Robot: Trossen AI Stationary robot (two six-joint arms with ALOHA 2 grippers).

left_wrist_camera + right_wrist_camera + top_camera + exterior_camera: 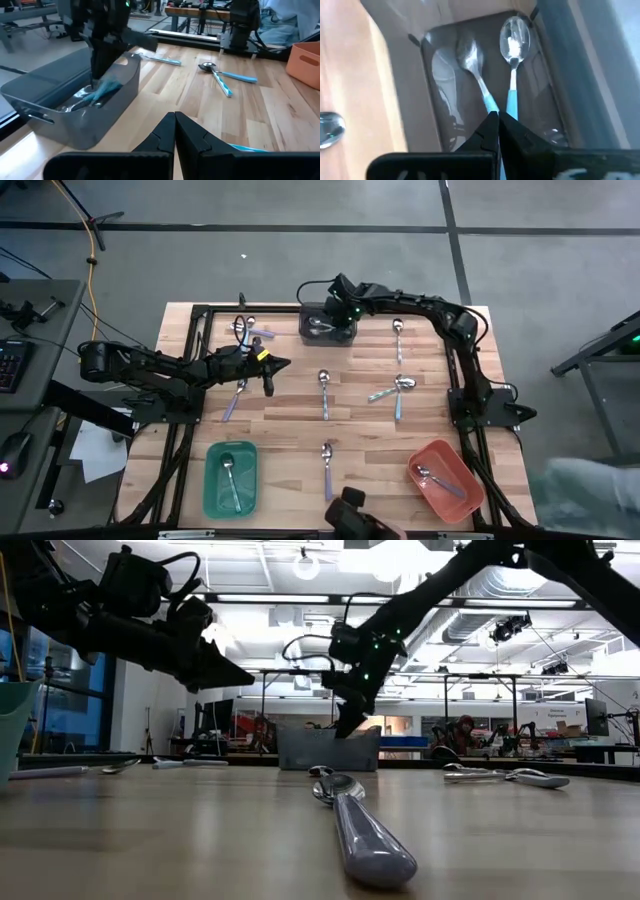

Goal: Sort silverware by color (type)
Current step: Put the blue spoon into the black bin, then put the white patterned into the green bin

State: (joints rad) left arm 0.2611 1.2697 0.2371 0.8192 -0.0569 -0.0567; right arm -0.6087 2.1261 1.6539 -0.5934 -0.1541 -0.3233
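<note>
Right end effector [497, 120] over the grey bin [328, 326], shut on a blue spoon [479, 80]; another blue spoon [514, 60] lies there; let go low, lift straight; left end effector [272, 370] shut, empty, above the bench [290, 420].

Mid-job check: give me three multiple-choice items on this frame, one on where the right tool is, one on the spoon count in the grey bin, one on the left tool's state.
1. The right tool is over:
A. green bin
B. grey bin
C. red bin

2. Spoons in the grey bin:
A. none
B. two
C. five

3. The left tool is:
A. shut, empty
B. wide open
C. gripping a spoon

Key: 1 B, the high view shows it over the grey bin. 2 B, the right wrist view shows two blue-handled spoons. 3 A, fingers together, nothing between.
</note>
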